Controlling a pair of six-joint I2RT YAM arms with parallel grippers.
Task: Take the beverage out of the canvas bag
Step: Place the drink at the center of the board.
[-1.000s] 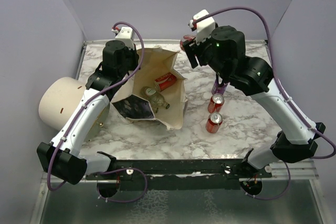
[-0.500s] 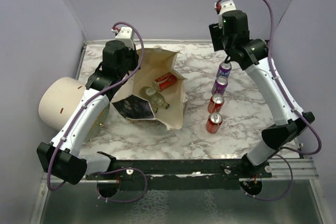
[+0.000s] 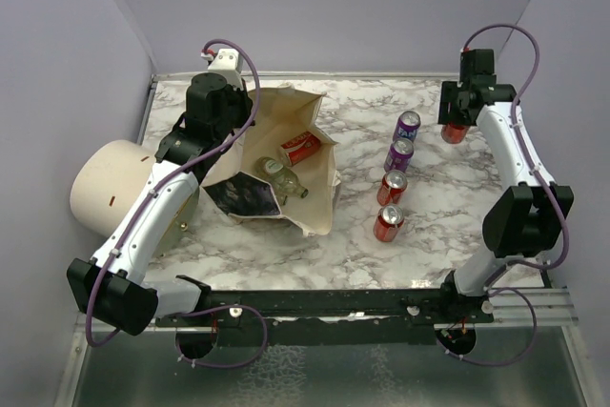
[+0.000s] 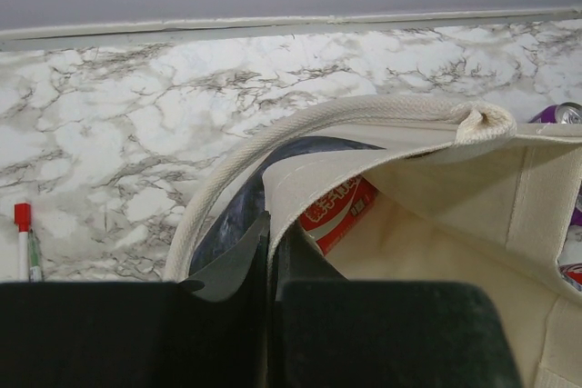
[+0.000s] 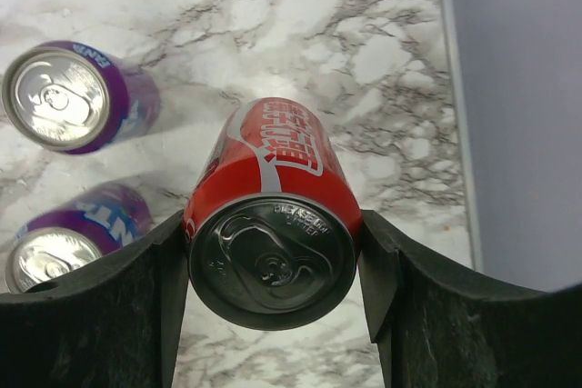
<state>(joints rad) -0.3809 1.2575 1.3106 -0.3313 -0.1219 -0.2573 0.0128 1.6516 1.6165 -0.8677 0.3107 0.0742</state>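
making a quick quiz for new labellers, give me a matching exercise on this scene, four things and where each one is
1 canvas bag
2 glass bottle
3 far-right red can
4 cream cylinder

a between the fingers of the right hand
b at the far left of the scene
c rim pinched by the left hand
d lying inside the bag

Pairs: 1-c, 2-d, 3-a, 4-b

Partial "NTA" on purple can (image 5: 116,211); white Chinese script on red can (image 5: 273,170)
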